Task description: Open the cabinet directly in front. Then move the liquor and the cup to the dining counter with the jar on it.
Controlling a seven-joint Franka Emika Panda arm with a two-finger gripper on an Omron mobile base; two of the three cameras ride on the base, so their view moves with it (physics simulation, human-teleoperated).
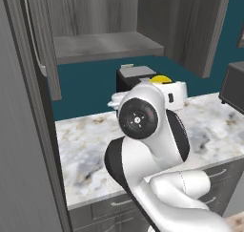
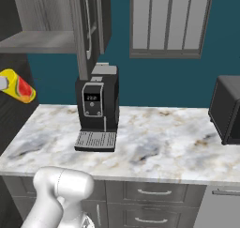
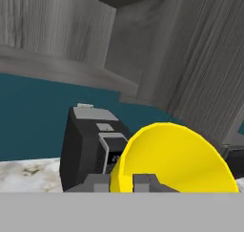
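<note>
On the far left of the right base view we see the yellow cup (image 2: 18, 87) in the air, above and to the left of the marble worktop (image 2: 154, 142). It lies tilted, its long axis running from upper left to lower right, and a red and green print shows on its side. Above it we see the open cabinet (image 2: 42, 39), and the part of its lower shelf that shows is bare. Right of the cup the black coffee machine (image 2: 97, 110) stands on the worktop, and a dark appliance (image 2: 227, 109) sits at the right end.

In the left base view we see a yellow sliver of the cup (image 1: 159, 78) just above the white hand, in front of the coffee machine (image 1: 136, 76).

In the hand view we see the cup (image 3: 176, 162) large and close, its rim arching up right over the gripper (image 3: 121, 182). The two grey fingertips (image 3: 97, 182) stand narrowly apart at the cup's near edge, one to either side of its wall, and we read them as clamped on the cup. We cannot see whether anything is inside the cup.
</note>
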